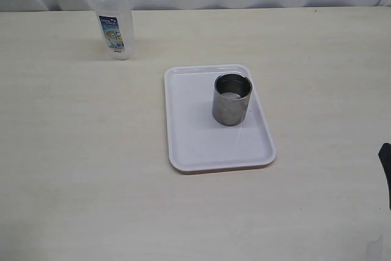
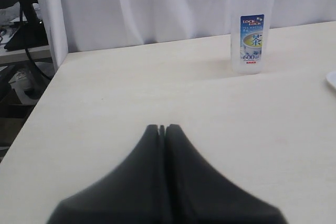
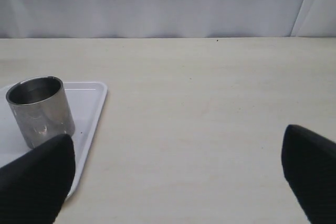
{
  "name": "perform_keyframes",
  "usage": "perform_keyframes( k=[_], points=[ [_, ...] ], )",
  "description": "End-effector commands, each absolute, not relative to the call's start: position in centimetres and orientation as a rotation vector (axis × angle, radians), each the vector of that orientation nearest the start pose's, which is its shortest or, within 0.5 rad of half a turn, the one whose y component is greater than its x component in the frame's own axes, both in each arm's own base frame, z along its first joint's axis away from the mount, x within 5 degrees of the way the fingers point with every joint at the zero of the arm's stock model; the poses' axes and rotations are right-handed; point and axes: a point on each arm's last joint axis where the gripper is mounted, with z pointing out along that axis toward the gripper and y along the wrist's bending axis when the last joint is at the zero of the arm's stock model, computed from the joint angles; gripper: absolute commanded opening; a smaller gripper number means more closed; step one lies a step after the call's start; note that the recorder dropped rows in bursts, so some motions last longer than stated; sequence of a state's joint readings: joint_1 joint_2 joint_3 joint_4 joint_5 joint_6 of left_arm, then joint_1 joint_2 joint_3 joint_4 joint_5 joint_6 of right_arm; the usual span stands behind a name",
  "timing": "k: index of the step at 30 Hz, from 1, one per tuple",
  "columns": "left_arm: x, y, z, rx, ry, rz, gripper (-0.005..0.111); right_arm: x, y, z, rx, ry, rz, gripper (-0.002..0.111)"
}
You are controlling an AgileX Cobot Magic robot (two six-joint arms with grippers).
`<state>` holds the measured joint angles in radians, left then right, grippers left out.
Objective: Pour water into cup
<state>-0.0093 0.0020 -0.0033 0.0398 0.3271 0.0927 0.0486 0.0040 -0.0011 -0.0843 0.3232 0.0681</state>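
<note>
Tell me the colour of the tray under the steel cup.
Plain white tray, with the cup on it; the exterior view shows it best.

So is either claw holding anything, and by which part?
Nothing is held. The left claw is shut on nothing; the right claw is open, clear of the cup.

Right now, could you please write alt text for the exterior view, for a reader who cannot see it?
A steel cup stands upright on a white tray in the middle of a pale table. A clear plastic container stands apart at the back left.
</note>
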Motion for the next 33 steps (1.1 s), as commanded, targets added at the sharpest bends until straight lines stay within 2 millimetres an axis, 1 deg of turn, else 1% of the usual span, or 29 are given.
perform_keyframes(
  k=[1,3,5,7,9,14,15,33],
  points=[
    [5.4,0.09,18.43,0.111,1.802,0.1,0.0,5.4,0.01,18.41,-0.014,1.806,0.017,0.108],
    [5.4,0.09,18.43,0.111,1.802,0.1,0.0,5.4,0.01,18.41,-0.014,1.806,0.017,0.103],
    [5.4,0.09,18.43,0.111,1.802,0.1,0.0,5.39,0.01,18.38,-0.014,1.809,0.017,0.09],
    [5.4,0.09,18.43,0.111,1.802,0.1,0.0,5.37,0.0,18.31,-0.016,1.817,0.014,0.072],
    [5.4,0.09,18.43,0.111,1.802,0.1,0.0,5.36,-0.01,18.27,-0.015,1.822,0.014,0.051],
    [5.4,0.09,18.43,0.111,1.802,0.1,0.0,5.36,-0.01,18.27,-0.015,1.822,0.014,0.006],
    [5.4,0.09,18.43,0.111,1.802,0.1,0.0,5.36,-0.01,18.27,-0.015,1.822,0.014,0.004],
    [5.4,0.09,18.43,0.111,1.802,0.1,0.0,5.4,0.0,18.43,-0.015,1.803,0.014,0.004]
  ],
)
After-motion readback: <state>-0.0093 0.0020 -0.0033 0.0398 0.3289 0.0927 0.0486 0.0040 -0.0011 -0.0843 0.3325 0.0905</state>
